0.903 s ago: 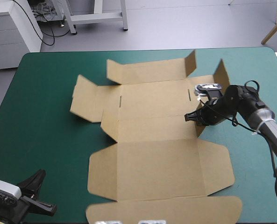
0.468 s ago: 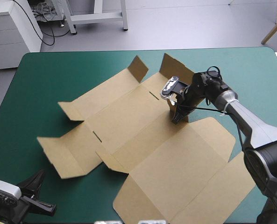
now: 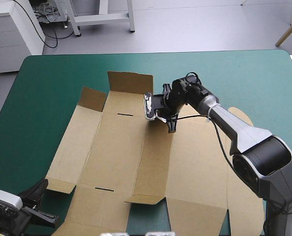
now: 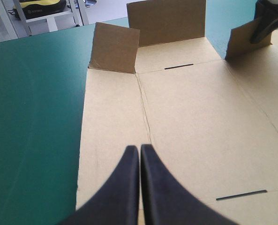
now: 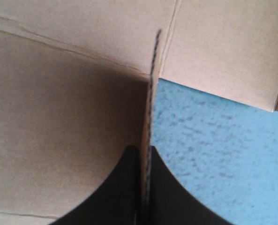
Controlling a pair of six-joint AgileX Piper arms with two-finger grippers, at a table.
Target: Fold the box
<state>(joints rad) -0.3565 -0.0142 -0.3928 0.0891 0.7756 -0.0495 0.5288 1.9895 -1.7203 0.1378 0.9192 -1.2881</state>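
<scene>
At the near-left corner of the teal-green table cover (image 3: 47,88), the left gripper (image 4: 139,149) is hovering, its two black fingers (image 4: 124,187) pressed together on nothing, above a flat cut sheet of brown board, the box (image 3: 116,152). The box is lying across the table's middle, its two far flaps (image 3: 130,82) standing up. The right gripper (image 5: 145,149) is clamping a raised flap's edge at the box's far side.
</scene>
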